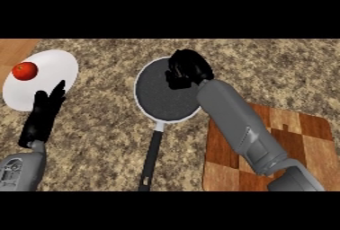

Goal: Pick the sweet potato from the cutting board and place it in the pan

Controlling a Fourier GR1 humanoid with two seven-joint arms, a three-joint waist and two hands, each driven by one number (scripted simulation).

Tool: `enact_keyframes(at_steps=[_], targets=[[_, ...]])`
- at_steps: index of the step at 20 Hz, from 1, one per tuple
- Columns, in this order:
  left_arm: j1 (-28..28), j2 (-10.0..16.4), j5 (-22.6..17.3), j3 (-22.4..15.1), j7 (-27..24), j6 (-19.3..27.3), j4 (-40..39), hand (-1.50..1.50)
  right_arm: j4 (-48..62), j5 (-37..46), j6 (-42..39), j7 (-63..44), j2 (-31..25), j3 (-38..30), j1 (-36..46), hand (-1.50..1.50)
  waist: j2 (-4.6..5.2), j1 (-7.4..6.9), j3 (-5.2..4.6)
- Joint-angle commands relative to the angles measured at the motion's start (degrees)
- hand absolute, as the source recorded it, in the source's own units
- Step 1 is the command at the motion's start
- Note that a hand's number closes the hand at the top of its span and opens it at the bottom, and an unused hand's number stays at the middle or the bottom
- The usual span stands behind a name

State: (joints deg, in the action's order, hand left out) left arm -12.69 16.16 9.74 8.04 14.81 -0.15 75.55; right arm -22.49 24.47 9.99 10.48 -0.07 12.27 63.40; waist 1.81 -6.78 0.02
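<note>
My right hand (186, 70) hangs over the far rim of the pan (158, 101), fingers curled together; the sweet potato shows nowhere on the board (300, 134), so I judge it hidden inside that curl; this is the placing step; next I should lower toward the pan's middle and uncurl; my left hand (44, 112) rests open at the plate's (50, 67) edge.

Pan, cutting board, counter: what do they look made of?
Pan: likely metal with a dark, speckled, matte non-stick coating; pale rim, black handle perhaps plastic. Cutting board: wood, blocks of light and dark brown with grain. Counter: stone, probably granite, from the mottled beige-and-brown fleck; finish unclear.
</note>
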Motion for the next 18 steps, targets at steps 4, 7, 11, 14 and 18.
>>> enact_keyframes(at_steps=[4,7,11,14,18], targets=[[-4.3,-0.8,0.2,-1.3,1.2,-0.7,-1.1,0.0,4.2,-9.0,-1.8,1.5,0.1,2.1,-0.5,-1.5,0.87,-2.91,0.06],[-4.0,-1.5,1.3,-2.0,-0.8,0.4,-2.0,0.0,3.6,-11.5,-0.4,4.0,0.1,4.4,-2.9,-1.5,0.95,-3.97,0.05],[-3.0,-1.9,1.3,-2.5,-0.7,-0.2,-2.1,0.0,3.3,-15.5,1.9,5.4,0.1,3.5,-1.9,-1.5,0.99,-4.32,0.09],[-4.1,-2.2,2.0,-2.6,-0.7,0.7,-2.5,0.0,1.2,-20.2,2.1,8.0,0.1,3.0,-2.5,-1.5,0.84,-4.2,0.11],[-3.9,-1.2,1.6,-2.0,0.1,0.0,-2.1,0.0,1.0,-24.7,6.1,10.2,0.1,2.5,-2.7,-1.5,0.47,-3.6,0.09]])
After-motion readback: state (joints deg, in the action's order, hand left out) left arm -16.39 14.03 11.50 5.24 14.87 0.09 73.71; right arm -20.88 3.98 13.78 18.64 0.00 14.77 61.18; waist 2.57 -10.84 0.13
